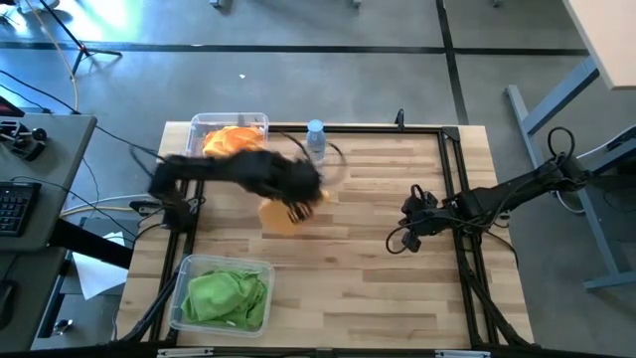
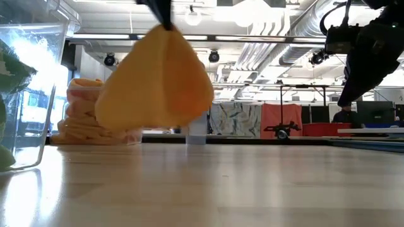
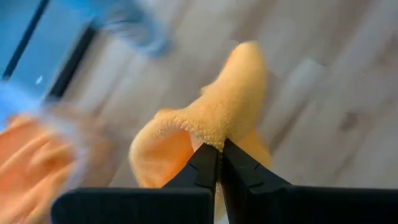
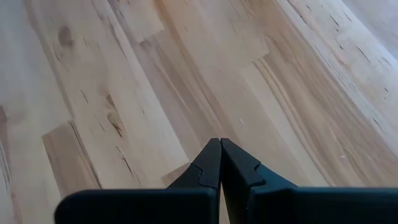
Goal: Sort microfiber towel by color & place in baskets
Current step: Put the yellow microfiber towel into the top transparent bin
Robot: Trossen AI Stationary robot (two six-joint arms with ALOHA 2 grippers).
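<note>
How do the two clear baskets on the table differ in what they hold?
The far basket holds orange cloths piled above its rim; the near basket holds green cloths lying lower. The far basket stands beside the water bottle; the near basket stands alone. Both are clear plastic.

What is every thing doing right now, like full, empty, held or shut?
left gripper: shut on orange towel
orange towel: lifted, hanging clear of the table
right gripper: shut, empty
far basket: holds orange towels
near basket: holds green towels
water bottle: standing upright
</note>
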